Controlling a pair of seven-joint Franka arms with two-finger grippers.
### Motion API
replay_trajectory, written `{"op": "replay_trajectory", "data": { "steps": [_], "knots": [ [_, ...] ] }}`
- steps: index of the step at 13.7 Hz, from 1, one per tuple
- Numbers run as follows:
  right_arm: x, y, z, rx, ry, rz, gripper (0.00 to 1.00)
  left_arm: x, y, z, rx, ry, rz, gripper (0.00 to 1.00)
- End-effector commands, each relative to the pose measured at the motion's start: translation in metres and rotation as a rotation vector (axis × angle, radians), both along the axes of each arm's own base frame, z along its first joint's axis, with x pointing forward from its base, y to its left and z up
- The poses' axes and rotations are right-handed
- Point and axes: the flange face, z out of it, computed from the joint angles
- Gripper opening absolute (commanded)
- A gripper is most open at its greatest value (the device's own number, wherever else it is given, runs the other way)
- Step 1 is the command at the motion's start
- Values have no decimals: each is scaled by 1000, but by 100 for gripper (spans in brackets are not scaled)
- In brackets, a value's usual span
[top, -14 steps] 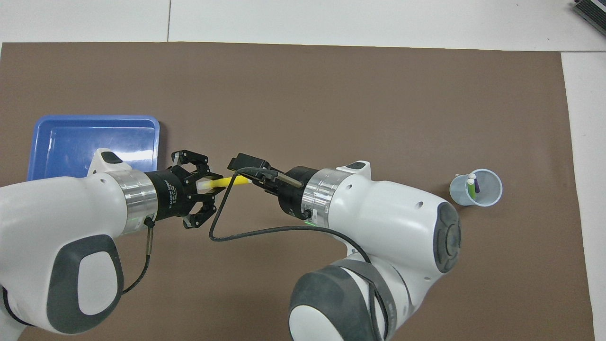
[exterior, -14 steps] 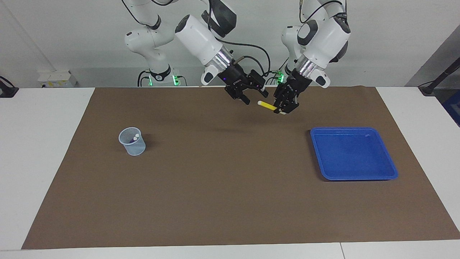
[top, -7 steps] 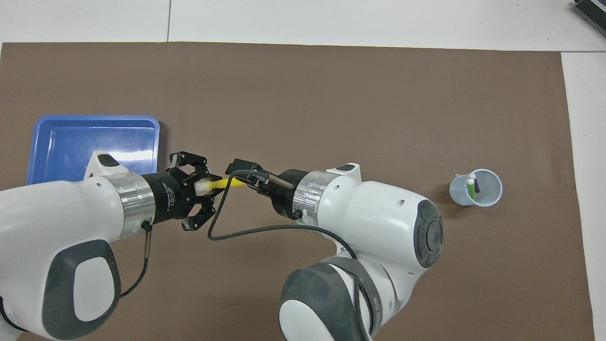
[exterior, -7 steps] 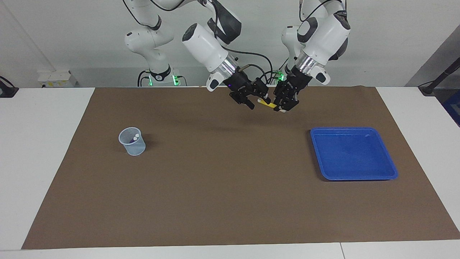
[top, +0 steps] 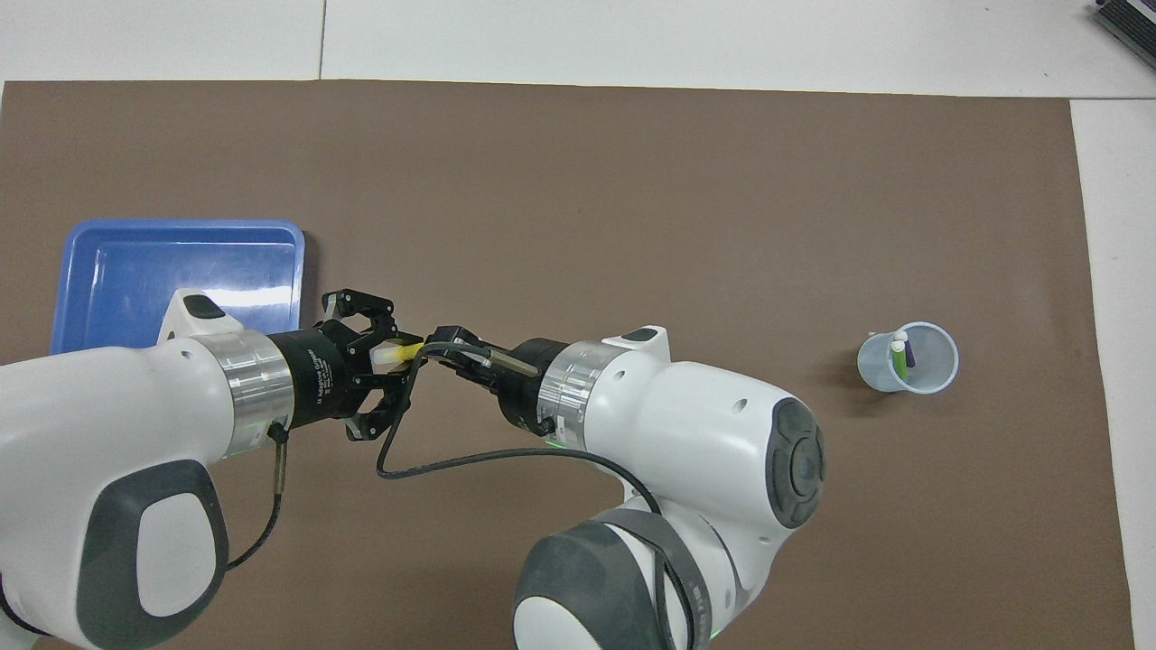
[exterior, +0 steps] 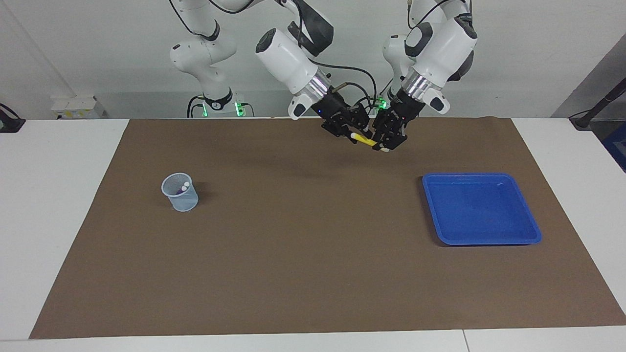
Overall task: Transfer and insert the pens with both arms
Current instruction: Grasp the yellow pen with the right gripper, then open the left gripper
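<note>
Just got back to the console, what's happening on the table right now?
A handover is under way above the brown mat. The left gripper is shut on the yellow pen, holding it in the air, and the right gripper is at the pen's free end; whether it grips yet is unclear. The green pen and purple pen already stand in the cup toward the right arm's end. The blue tray holds nothing.
</note>
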Motion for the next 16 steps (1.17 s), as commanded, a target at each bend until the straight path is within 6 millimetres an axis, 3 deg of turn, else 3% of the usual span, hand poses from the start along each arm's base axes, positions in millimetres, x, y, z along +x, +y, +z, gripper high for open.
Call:
{"op": "replay_trajectory", "data": {
  "steps": [1,4,7,9,14,15,16],
  "knots": [
    [6,-2,0,19,-2,-22,42,-11,2,1,-20,3,19,0],
    [6,-3,0,19,-4,-25,38,-11,2,1,-19,5,18,0],
    [7,-3,0,19,-5,-27,21,-11,2,1,-21,9,26,0],
    [7,-4,0,20,-4,-28,0,-11,2,0,-21,9,26,0],
    [7,-4,0,19,-1,-28,0,-12,2,1,-19,7,15,0],
    [9,-5,-1,17,2,-29,0,-11,1,1,-18,0,11,38],
    [8,-5,-1,18,2,-28,0,-11,2,2,-20,-8,18,99]
  ]
}}
